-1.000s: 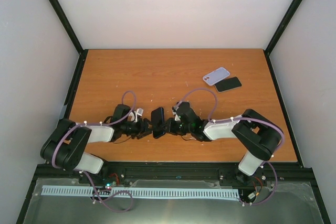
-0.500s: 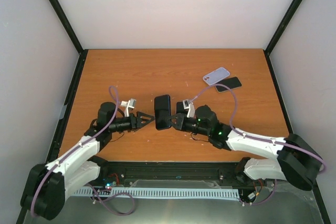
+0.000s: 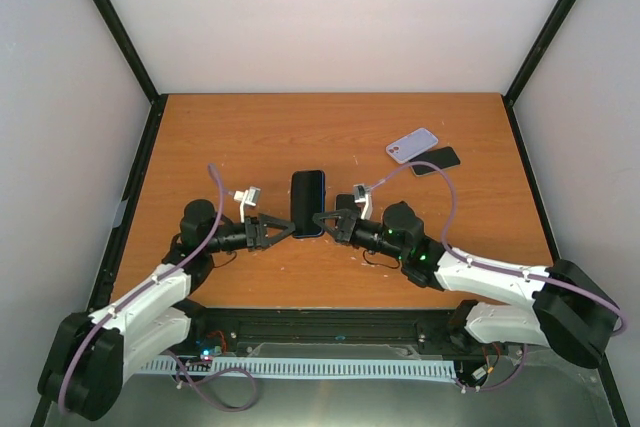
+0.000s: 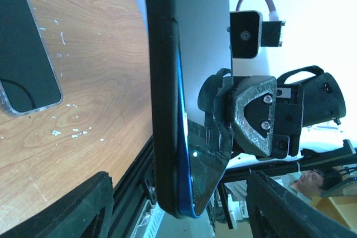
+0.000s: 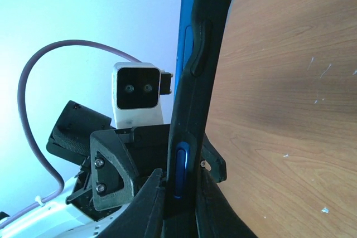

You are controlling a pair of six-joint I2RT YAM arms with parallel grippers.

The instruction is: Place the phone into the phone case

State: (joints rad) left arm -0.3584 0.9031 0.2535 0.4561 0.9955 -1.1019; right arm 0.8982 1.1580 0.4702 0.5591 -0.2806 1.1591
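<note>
L hand [image 3: 278, 231] is seen released; its fingers [image 4: 67, 210] are spread wide either side of the left long edge of the phone [image 3: 308, 203], neither seen touching it. R hand [image 3: 328, 220] is clenched on the phone's near right edge; the phone is thus carried by the R side alone, between the two hands, over mid-counter [image 3: 230, 137]. Its long axis is run near-to-far, broad face turned up to the overhead cam. It lies just right of the L hand, the free one; any closing by L would be made across the thin dimension, it is judged. By the wrist views it is given edge-on: black side w/ a raised button strip & a blue rim, poss. a shell round it, which cannot be told; overhead only a dark slab is shown. Far right, well apart, a lilac case [image 3: 412, 144] & a dark phone [image 3: 435, 160] are laid just beside each other.
</note>
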